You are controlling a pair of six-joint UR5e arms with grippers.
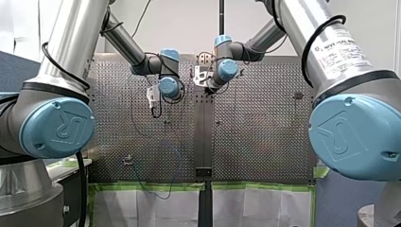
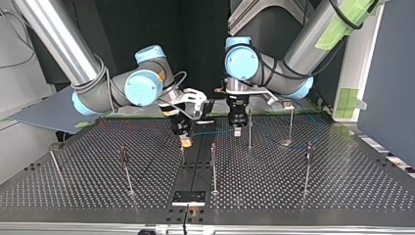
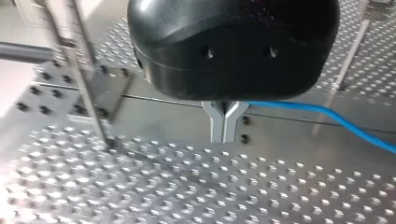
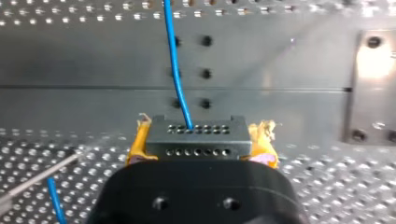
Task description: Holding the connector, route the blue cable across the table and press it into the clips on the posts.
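My right gripper [image 2: 186, 141] is clamped tight on the connector [image 4: 196, 138], a dark block with two rows of small holes. Its yellow pads [image 4: 136, 145] press in on both sides of it. The blue cable [image 4: 175, 60] sits in one hole of the upper row and runs straight ahead from there over the table [image 2: 342, 188]. A second short stretch of blue shows down beside this gripper, close to a thin rod. My left gripper [image 3: 225, 122] has its metal fingers [image 3: 217, 123] brought together with no gap at the tips. The blue cable comes out at their base and trails off to one side, over the perforated surface, so I read it as pinched between them. In the top view both grippers hang well above the table near its far edge, either side of the middle seam, with a faint line of cable strung between them. From my left gripper the cable goes on toward that view's right, past two posts [image 2: 249, 128] standing just beside it. Nearer that camera stand more posts, well apart from both grippers, each with a dark clip [image 2: 122, 152] near its top. I cannot tell whether the cable sits in any clip. A black plate [image 2: 188, 197] lies at the table's near edge in that view.
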